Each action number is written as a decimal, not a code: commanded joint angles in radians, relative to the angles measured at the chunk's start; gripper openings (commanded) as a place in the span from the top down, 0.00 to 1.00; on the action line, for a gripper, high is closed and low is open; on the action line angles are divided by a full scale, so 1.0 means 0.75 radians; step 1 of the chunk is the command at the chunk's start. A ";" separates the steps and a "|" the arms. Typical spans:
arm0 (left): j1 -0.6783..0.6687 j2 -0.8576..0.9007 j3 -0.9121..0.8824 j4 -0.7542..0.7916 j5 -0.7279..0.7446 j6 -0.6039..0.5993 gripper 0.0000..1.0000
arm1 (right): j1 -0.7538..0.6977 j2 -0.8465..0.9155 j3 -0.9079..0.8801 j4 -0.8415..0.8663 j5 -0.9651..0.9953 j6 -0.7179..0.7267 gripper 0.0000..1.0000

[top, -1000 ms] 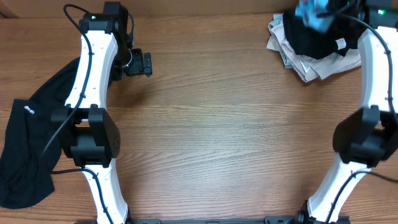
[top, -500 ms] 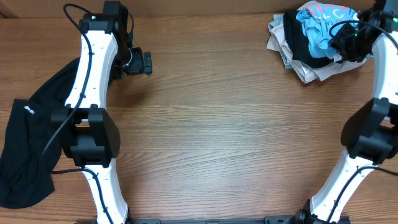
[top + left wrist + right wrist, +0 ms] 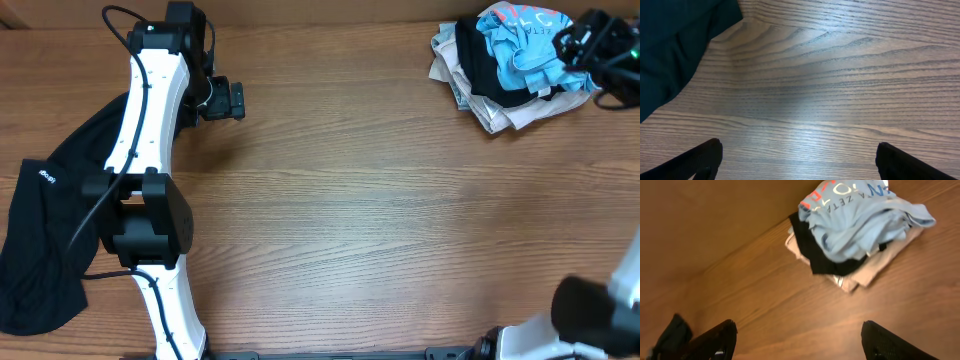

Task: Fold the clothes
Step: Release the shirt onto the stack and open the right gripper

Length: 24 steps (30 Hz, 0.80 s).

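Risk: crumpled light-blue fabric T-shirt [image 3: 520, 45], upper right, sits bunched atop folded black-and-beige stack [image 3: 500, 105]. I judge it could slide off, or a careless grasp could drag the stack askew.
Right pincer [image 3: 799, 342]: wide apart, empty, touching nothing.
Left pincer [image 3: 796, 159]: wide apart, empty, over wooden surface [image 3: 380, 200] near loose black garment [image 3: 45, 230], left edge.

The left gripper [image 3: 225, 101] is hanging with jaws spread wide, gripping nothing. The right gripper [image 3: 590, 50] is hovering far right, jaws likewise parted and empty.
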<state>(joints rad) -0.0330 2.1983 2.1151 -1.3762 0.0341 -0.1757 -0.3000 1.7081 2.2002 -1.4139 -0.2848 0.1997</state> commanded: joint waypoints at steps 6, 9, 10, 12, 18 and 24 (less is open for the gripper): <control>-0.009 0.008 -0.002 0.001 0.011 0.025 0.00 | 0.062 -0.176 0.018 -0.225 -0.007 -0.019 0.00; -0.009 0.008 -0.002 0.001 0.011 0.025 0.00 | 0.062 -0.180 0.018 -0.224 -0.007 -0.019 0.00; -0.009 0.008 -0.002 0.001 0.011 0.025 0.00 | 0.062 -0.180 0.017 -0.224 -0.007 -0.019 0.00; -0.009 0.008 -0.002 0.001 0.011 0.025 0.00 | 0.062 -0.178 0.017 -0.224 -0.007 -0.019 0.00; -0.009 0.008 -0.002 0.001 0.011 0.025 0.00 | 0.062 -0.178 0.017 -0.224 0.005 -0.025 0.00; -0.009 0.008 -0.002 0.001 0.011 0.025 0.00 | 0.086 -0.162 0.001 -0.134 0.040 -0.137 0.00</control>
<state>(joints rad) -0.0330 2.1983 2.1151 -1.3758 0.0338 -0.1757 -0.2531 1.5887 2.2013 -1.5524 -0.2729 0.1696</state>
